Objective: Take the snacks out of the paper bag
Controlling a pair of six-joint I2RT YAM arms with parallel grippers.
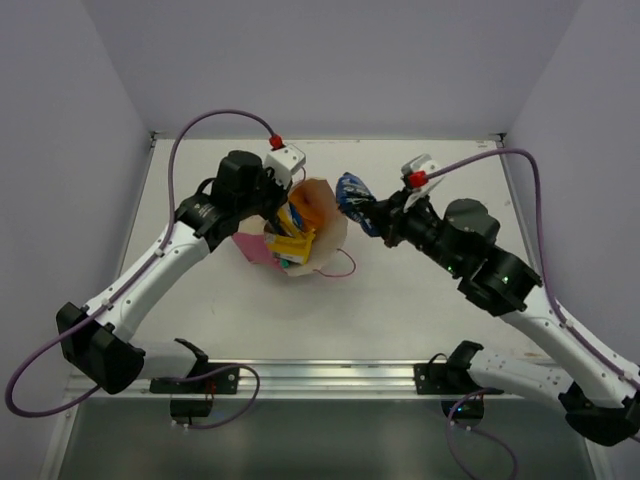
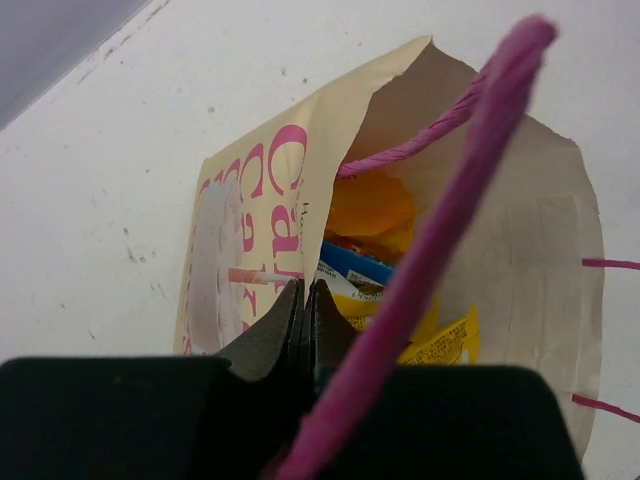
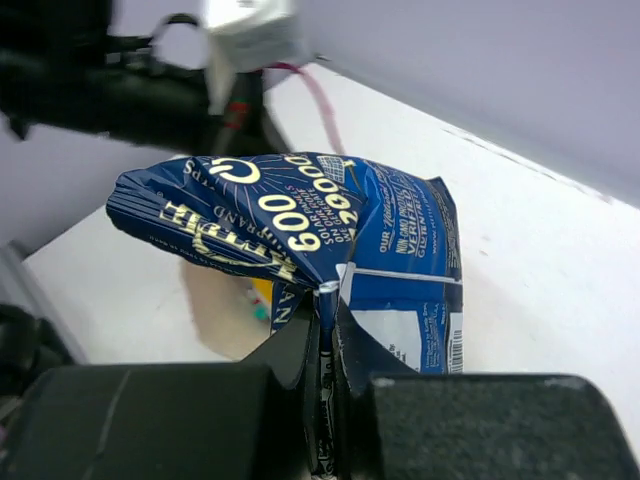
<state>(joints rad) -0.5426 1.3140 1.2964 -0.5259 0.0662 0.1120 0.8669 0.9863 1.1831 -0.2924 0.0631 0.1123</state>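
- Left gripper [image 1: 268, 222], centre-left of the overhead frame: jaws clenched on the rim of the paper bag [image 1: 332, 232].
- Bag sits mid-frame, mouth gaping. An orange packet [image 1: 305, 203] and a yellow packet [image 1: 290, 246] show inside.
- Right gripper [image 1: 368, 212], just right of the bag: jaws pinched on a dark blue packet [image 1: 351, 194], held at the bag's upper-right edge.
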